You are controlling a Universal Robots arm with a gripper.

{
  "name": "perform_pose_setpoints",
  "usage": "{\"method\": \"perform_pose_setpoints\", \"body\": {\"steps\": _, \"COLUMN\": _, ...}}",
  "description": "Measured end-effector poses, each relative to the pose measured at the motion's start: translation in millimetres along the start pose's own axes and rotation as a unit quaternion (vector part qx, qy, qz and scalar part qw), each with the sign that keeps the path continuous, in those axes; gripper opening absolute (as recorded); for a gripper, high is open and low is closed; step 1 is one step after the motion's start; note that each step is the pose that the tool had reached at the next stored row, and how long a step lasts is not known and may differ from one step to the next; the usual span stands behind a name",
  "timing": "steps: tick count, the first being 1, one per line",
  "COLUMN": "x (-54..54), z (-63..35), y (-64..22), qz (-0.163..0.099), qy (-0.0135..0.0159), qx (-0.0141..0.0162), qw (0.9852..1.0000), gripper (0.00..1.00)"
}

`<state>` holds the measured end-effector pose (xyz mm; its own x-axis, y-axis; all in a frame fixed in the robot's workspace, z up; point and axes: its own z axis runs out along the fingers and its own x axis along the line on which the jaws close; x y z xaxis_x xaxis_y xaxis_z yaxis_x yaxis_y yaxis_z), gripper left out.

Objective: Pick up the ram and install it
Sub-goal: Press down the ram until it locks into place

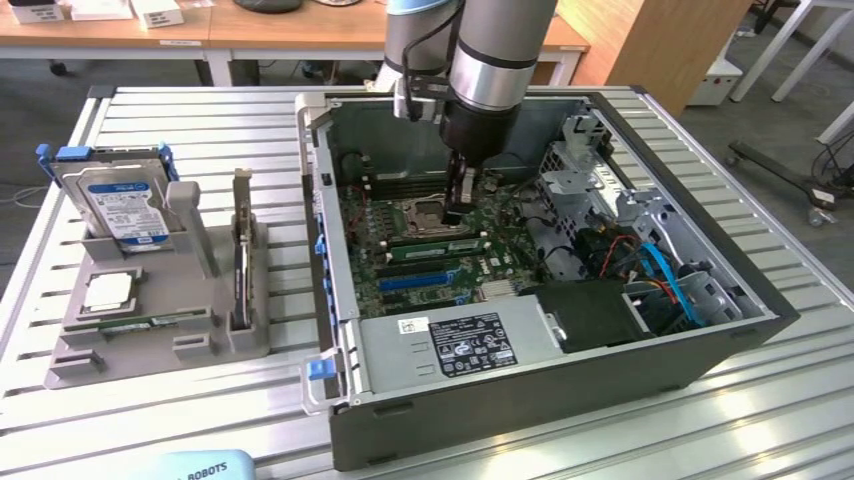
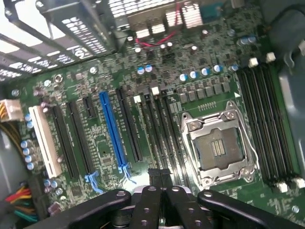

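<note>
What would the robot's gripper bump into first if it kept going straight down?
Probably the green motherboard, at the long dark memory slots beside the empty processor socket. The gripper hangs right above them, though depth is hard to judge.

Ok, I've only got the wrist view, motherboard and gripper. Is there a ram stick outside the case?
Observer: Yes, a ram stick lies flat in a grey holder at the exterior view's left of the case.
Operator: Anything else there?
Observer: A hard drive, a square silver chip and an upright card.
Operator: And inside?
Observer: A second green stick lies along the slots under the gripper; the gripper isn't holding it.
</note>
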<state>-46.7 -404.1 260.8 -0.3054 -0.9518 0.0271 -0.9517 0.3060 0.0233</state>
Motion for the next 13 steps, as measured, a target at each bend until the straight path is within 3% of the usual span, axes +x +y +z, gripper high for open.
{"method": "perform_pose_setpoints", "body": {"steps": 7, "x": 0.0, "z": 0.0, "y": 0.0, "qz": 0.055, "qy": -0.0013, "qx": -0.0014, "qw": 0.9985, "gripper": 0.10}}
{"method": "perform_pose_setpoints", "body": {"steps": 13, "x": 0.0, "z": 0.1, "y": 0.0, "qz": 0.103, "qy": -0.0024, "qx": -0.0026, "qw": 0.9947, "gripper": 0.10}}
